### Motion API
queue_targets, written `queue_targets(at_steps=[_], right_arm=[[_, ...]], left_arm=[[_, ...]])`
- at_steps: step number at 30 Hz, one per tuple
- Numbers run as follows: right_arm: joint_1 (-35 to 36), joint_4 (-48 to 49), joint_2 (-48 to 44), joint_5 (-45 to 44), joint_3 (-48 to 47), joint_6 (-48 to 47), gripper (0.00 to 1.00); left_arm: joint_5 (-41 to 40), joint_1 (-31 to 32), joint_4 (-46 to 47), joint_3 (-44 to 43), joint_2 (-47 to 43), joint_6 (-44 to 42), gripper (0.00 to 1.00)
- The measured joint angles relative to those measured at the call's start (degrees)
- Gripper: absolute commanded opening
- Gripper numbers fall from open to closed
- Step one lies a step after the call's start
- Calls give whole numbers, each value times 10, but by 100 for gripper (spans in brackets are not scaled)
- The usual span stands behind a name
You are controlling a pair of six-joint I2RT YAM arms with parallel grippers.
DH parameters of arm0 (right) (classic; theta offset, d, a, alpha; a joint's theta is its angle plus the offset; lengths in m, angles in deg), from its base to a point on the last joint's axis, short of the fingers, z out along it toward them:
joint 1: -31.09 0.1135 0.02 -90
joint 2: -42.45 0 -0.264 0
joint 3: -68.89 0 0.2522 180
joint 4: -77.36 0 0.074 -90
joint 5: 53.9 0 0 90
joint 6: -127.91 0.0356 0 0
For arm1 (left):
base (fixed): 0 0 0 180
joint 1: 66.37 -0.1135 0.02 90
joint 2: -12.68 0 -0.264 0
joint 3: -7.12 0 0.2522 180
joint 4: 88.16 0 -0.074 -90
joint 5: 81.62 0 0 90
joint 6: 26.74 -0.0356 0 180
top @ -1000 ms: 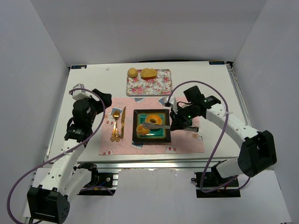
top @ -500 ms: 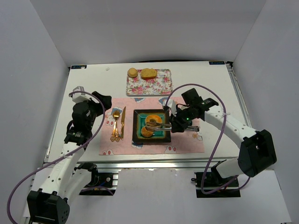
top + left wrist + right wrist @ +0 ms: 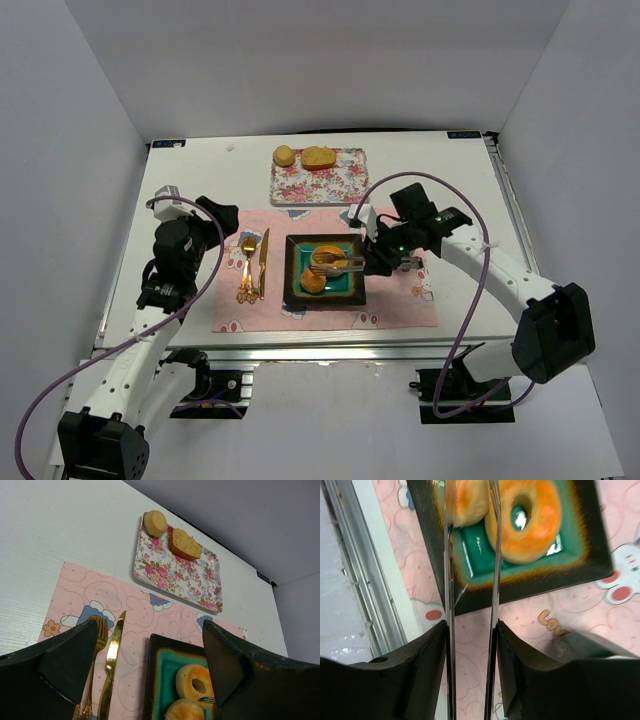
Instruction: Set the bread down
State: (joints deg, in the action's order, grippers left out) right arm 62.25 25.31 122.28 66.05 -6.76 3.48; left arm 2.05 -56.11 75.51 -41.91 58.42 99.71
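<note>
A black square plate (image 3: 296, 250) with a teal centre holds a ring-shaped bread (image 3: 328, 256) and a round bread roll (image 3: 313, 283). My right gripper (image 3: 378, 262) grips the handle end of metal tongs (image 3: 338, 267), which reach over the plate. In the right wrist view the tong arms (image 3: 494, 575) stand spread apart between my right gripper's (image 3: 471, 630) fingers. The roll (image 3: 467, 502) lies loose between the tong tips, beside the ring bread (image 3: 527, 522). My left gripper (image 3: 150, 625) hangs wide open and empty above the placemat.
A floral tray (image 3: 330, 183) at the back carries a small round bread (image 3: 284, 155) and a bread slice (image 3: 319, 157). A gold fork (image 3: 246, 268) and knife (image 3: 263, 262) lie left of the plate on the pink placemat (image 3: 400, 305).
My right gripper's fingers widened and the tongs sprang apart, leaving the roll lying on the plate. The left arm stayed put.
</note>
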Motion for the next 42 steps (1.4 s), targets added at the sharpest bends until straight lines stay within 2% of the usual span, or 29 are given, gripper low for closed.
queue_targets(at_steps=[8,10,11,13,14,15,16,17,18,21,23,25,26,28,30,33,34,37,39,41,42], right_arm=[[-1,38,-24,-11,-41,15,44],[-5,48,-24,-14,-52,25,40],[-11,54,-24,-15,-56,31,35],[-32,65,-24,-17,-67,57,30],[-53,71,-21,-17,-75,74,23],[-74,78,-17,-18,-84,90,19],[-103,87,-9,-20,-97,111,13],[-132,97,0,-23,-107,127,4],[-164,109,10,-28,-117,146,0],[-259,144,33,-53,-121,197,0],[-311,173,39,-77,-98,221,0],[-348,203,40,-109,-59,238,0],[-358,224,39,-135,-32,245,0],[-364,266,43,-188,28,261,0],[-361,300,55,-231,79,269,0],[-359,346,91,-272,131,269,11],[-358,357,99,-278,138,266,24],[-357,386,117,-297,154,251,42],[-357,393,131,-305,159,237,47],[-358,400,140,-307,158,224,59],[-359,402,141,-308,158,221,61]], left_arm=[[6,0,1,0,7,0,93],[8,0,1,0,9,0,91],[10,0,2,0,10,0,89],[13,0,3,0,14,2,66],[16,0,6,0,16,3,55],[20,0,9,0,19,4,25],[25,0,13,0,22,5,8],[30,0,17,0,26,6,0],[34,0,21,0,31,4,0],[59,0,33,0,49,1,0],[78,0,42,0,64,0,7],[98,0,46,0,85,-3,24],[108,1,47,0,97,-4,44],[124,8,44,-2,125,-10,67],[137,21,35,-8,153,-16,77],[145,49,13,-25,190,-31,82],[146,58,7,-31,200,-37,82],[145,80,-5,-44,214,-53,83],[143,90,-9,-48,216,-60,83],[140,96,-9,-49,217,-63,83],[138,98,-9,-49,217,-64,83]])
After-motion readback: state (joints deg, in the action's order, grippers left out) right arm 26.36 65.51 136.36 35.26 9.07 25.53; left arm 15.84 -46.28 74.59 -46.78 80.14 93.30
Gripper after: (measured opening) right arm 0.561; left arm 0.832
